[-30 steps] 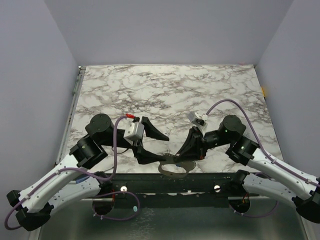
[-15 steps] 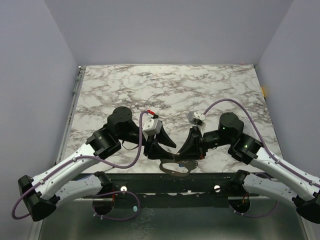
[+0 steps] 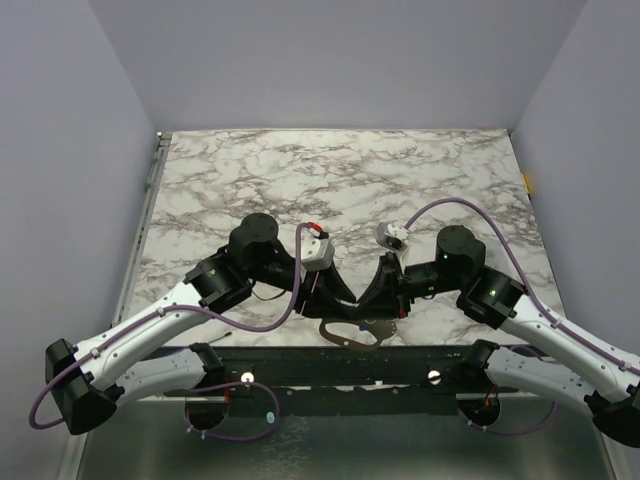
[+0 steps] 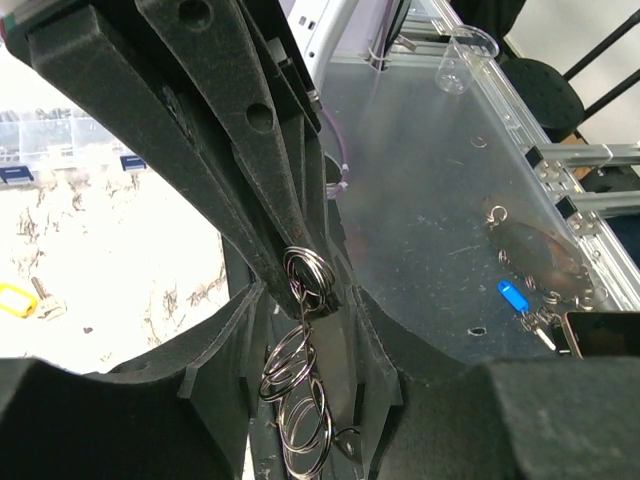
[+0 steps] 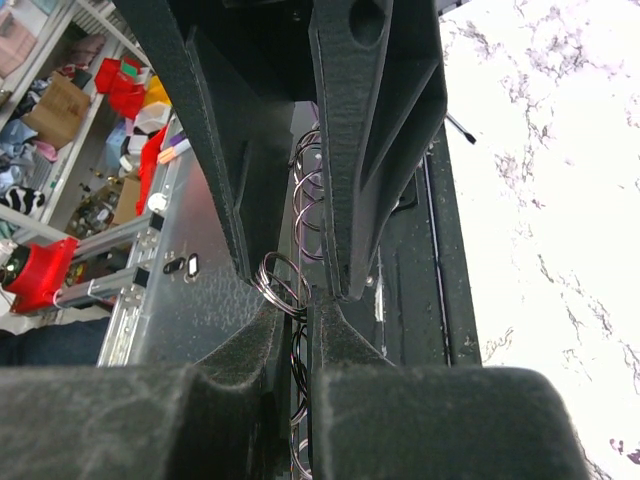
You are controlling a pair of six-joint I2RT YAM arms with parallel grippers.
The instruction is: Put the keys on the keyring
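right gripper [image 5: 298,312] pinches the keyring [image 4: 306,272] tight at the surface's [image 3: 300,180] near edge; left gripper [image 4: 305,303] has its jaws apart around the dangling rings.

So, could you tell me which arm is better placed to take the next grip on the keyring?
Left, probably: the left gripper has its jaws apart around the keyring, while the right gripper is shut on it.

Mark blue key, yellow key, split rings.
blue-headed small metal key [image 4: 512,296], left wrist view, head.
yellow-headed small metal key [image 4: 15,298], left wrist view, head.
silvery metal split rings [image 4: 305,275], left wrist view, top ring.
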